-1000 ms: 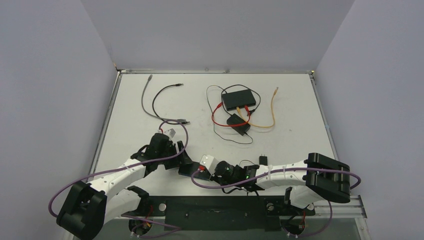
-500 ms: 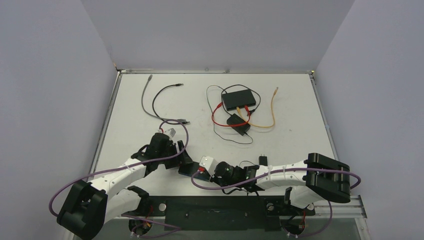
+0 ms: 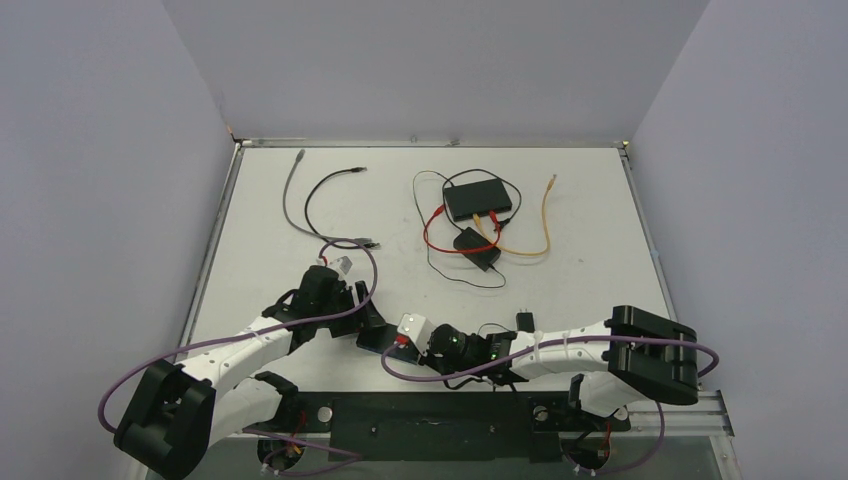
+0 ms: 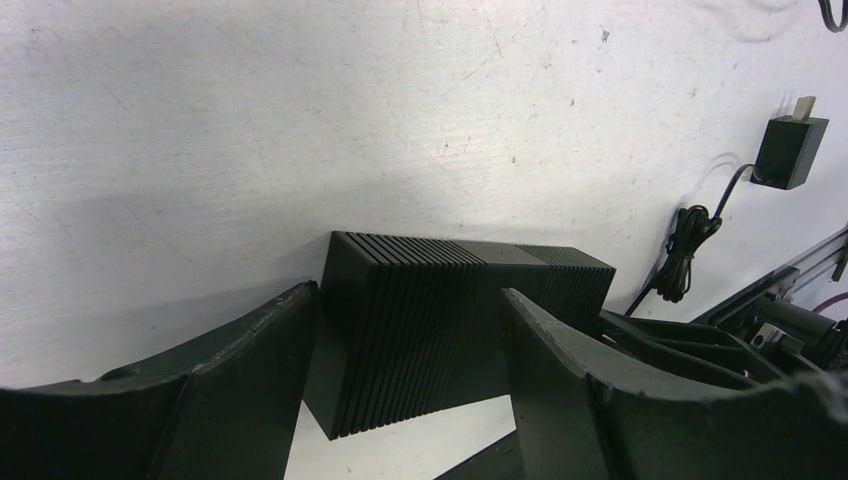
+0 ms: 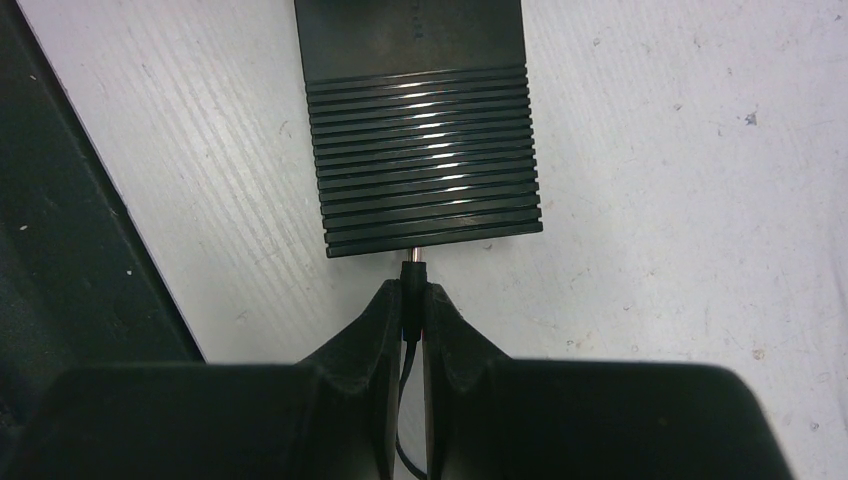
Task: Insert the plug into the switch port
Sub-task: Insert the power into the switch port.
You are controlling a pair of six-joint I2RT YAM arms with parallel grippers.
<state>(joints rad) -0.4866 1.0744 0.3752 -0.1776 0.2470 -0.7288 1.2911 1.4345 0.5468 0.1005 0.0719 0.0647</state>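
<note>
Pinching a thin barrel plug (image 5: 410,282) between clenched fingertips, the right gripper (image 5: 411,300) sits low over the near edge of the table (image 3: 580,280), a little left of centre. The plug's black lead trails back between the fingers. Its metal tip meets the middle of the ribbed end of the switch (image 5: 425,150), a flat black box lying on the table just beyond the gripper. The wrist view does not show how far the tip has gone into the port. From the left, the left gripper (image 4: 408,300) grasps that same switch. One finger is at the left end of the box, the other over its top face, and they hold it flat on the surface. A short way to the right, a small black wall adapter (image 4: 790,152) lies with its prongs pointing far, with a bundled black lead (image 4: 682,255) near it. Farther back, right of centre, a second black box (image 3: 478,198) lies with an orange cable (image 3: 545,225) and a red cable (image 3: 430,235) looping around it, and a small black brick (image 3: 476,247) just in front. To the far left, a grey cable (image 3: 290,195) and a black cable (image 3: 325,185) curve loosely across the table.
</note>
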